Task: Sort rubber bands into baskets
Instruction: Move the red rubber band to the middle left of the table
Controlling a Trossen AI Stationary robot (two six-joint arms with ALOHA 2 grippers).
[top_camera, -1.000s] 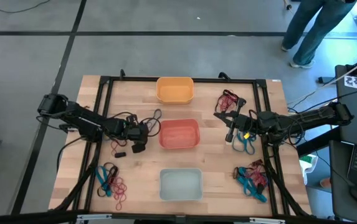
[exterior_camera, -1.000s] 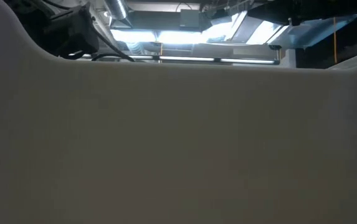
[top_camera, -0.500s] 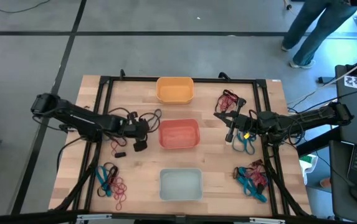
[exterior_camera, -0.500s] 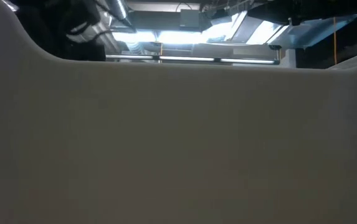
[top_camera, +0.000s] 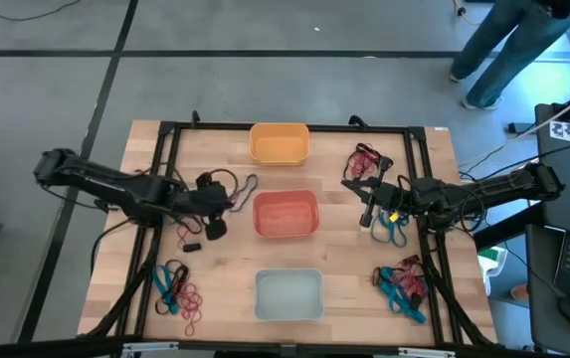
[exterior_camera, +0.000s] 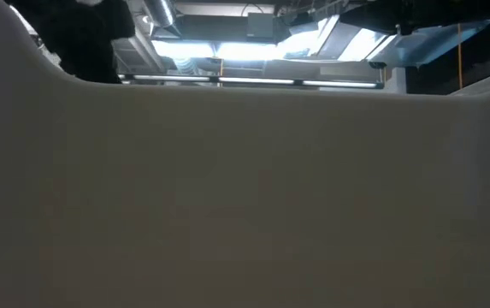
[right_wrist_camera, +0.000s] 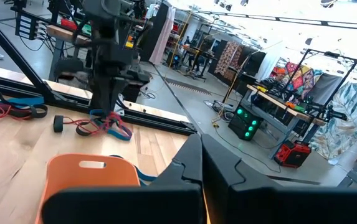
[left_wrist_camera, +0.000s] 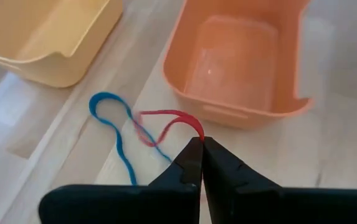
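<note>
**A:** How far along is the sorting? Looks barely started to me.

**B:** Pretty much. Taking the red-orange basket (top_camera: 285,214) in the middle of the table (top_camera: 225,268) as the landmark: it looks empty, and so do the yellow-orange basket (top_camera: 280,143) behind it and the pale whitish-green basket (top_camera: 288,295) in front of it. Nearly all the rubber bands I can see are on the wood. There's a blue and red pile (top_camera: 177,288) off to the left and nearer the front, a red bunch (top_camera: 365,158) to the right and further back, a teal loop or two (top_camera: 394,231) just right, and a mixed teal and red heap (top_camera: 404,284) right and forward.

**A:** Anything actually in hand?

**B:** Yeah, the left end effector (left_wrist_camera: 201,144) is just left of the red-orange basket, pinched shut on a red-pink band (left_wrist_camera: 171,117). A blue band (left_wrist_camera: 117,132) lies on the table beyond it, so only the red-pink one should come along.

**A:** And the other arm?

**B:** The right end effector (top_camera: 366,198) sits to the right of that same basket, fingers closed, and I can't see anything in it. The bands look thin and floppy, so I'd guess separating the mixed piles is the annoying bit.
</note>
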